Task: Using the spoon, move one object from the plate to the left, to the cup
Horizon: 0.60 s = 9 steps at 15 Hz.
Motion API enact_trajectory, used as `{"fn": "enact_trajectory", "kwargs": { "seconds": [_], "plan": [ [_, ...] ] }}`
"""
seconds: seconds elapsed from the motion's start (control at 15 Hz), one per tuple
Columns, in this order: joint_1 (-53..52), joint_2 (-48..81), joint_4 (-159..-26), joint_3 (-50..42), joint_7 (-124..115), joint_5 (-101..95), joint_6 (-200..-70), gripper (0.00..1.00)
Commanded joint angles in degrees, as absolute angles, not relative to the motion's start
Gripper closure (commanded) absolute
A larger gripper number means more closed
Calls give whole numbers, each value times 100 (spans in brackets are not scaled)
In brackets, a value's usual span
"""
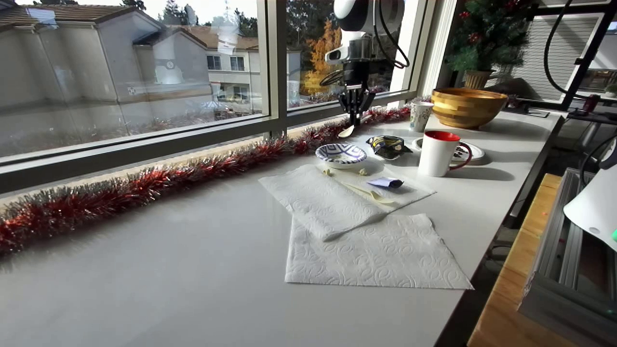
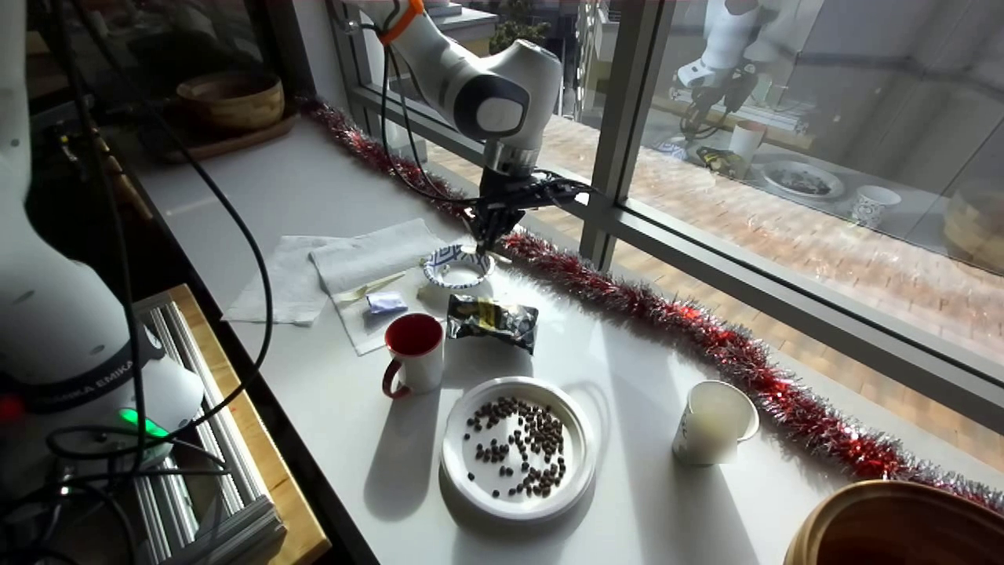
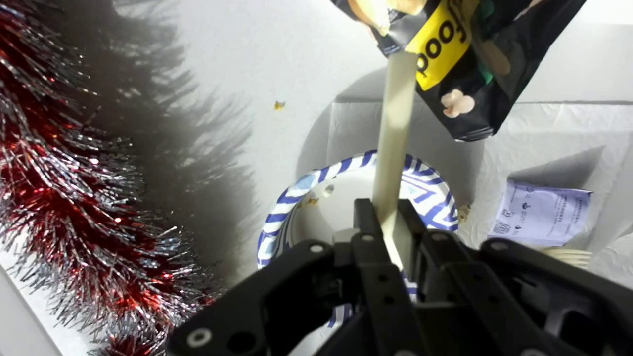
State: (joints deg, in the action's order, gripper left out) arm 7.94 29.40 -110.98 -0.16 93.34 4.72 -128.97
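Note:
My gripper [image 1: 355, 118] is shut on the handle of a pale spoon [image 3: 394, 123], which runs up between the fingertips in the wrist view. In an exterior view the spoon's bowl hangs below the fingers; whether it bears anything I cannot tell. Just under and beside it stands the plate [image 3: 273, 222], a small shallow dish with a blue-and-white pattern, seen in all views. A few crumbs [image 3: 313, 201] lie inside. The white cup [image 1: 432, 156] with red interior and handle stands apart from the gripper in both exterior views, outside the wrist view.
Beside the plate lies a black snack packet [image 2: 492, 318]. A small packet [image 1: 383, 182] and a fork [image 1: 381, 197] rest on paper towels. Past the cup are a white dish [image 2: 453, 463] of dark beans, a paper cup [image 2: 694, 431] and a wooden bowl [image 1: 467, 108]. Tinsel [image 2: 674, 298] lines the window.

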Motion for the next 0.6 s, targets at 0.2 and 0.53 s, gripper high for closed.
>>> {"fn": "enact_trajectory", "kwargs": {
  "seconds": [0.2,0.53],
  "plan": [
    [491,3049,-11286,-14,8248,-101,-13104,97],
    [315,3274,-11251,18,7517,-410,-13050,97]
  ]
}}
